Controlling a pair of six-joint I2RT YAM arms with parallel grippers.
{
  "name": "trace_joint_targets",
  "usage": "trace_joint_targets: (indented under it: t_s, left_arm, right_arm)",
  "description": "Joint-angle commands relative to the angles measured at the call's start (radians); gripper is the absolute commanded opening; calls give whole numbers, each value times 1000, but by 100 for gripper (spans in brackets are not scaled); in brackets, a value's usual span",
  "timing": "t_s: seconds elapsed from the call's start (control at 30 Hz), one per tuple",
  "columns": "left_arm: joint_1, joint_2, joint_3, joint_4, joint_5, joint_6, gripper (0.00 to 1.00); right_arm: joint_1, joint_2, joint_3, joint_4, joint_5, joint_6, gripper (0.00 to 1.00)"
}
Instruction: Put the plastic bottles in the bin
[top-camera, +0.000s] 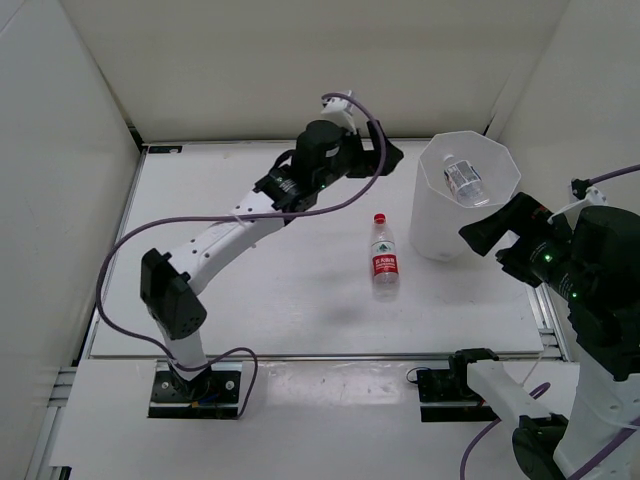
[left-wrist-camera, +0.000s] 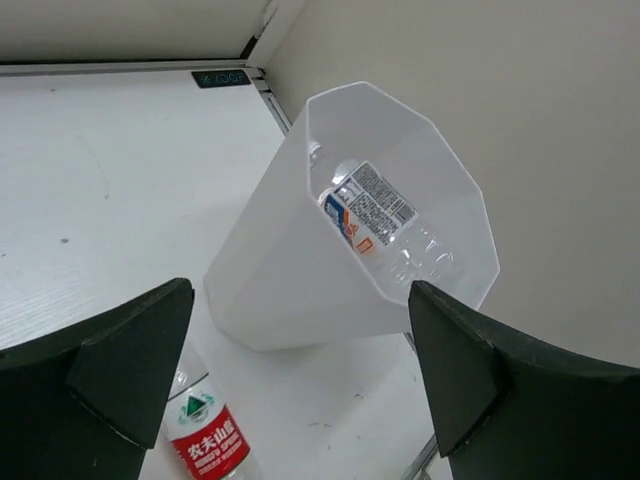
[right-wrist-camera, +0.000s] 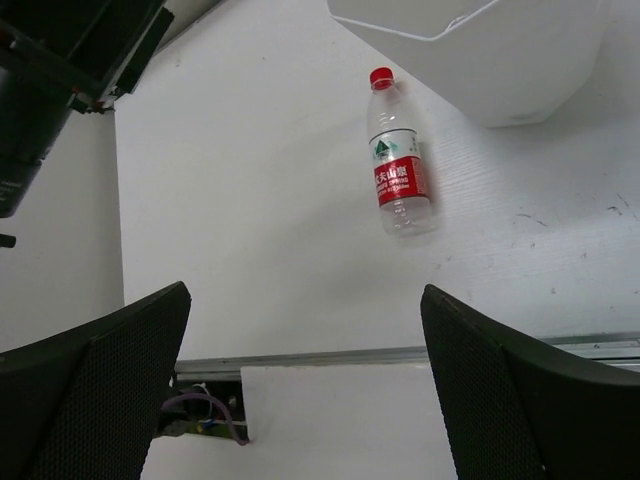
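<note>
While 1 clear bottle (top-camera: 463, 180), maybe more, lies inside the bin (top-camera: 440, 235), the red-capped bottle (top-camera: 384, 258) lies just left of it; both your left gripper (left-wrist-camera: 300, 335) and right gripper (right-wrist-camera: 305, 330) gape empty, so grasp that bottle next.

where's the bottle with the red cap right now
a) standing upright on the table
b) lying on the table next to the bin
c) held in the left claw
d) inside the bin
b: the red-capped bottle lies on its side on the table, a little apart from the bin, with nothing gripping it.
</note>
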Motion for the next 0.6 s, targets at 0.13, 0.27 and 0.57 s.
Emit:
trace_joint_targets:
  t_s: [0.13,0.27,0.57]
  left_arm:
    - [74,90,-168,-19,384,2,100]
    - [65,160,-206,-28,389,11,100]
    - [56,296,-222,-49,409,-38,100]
  right_arm:
    - [-4,7,-10,21,-11,-84,99]
    - [-4,7,-11,21,-11,-95,99]
    - [-4,-22,-31,1,9,-104,99]
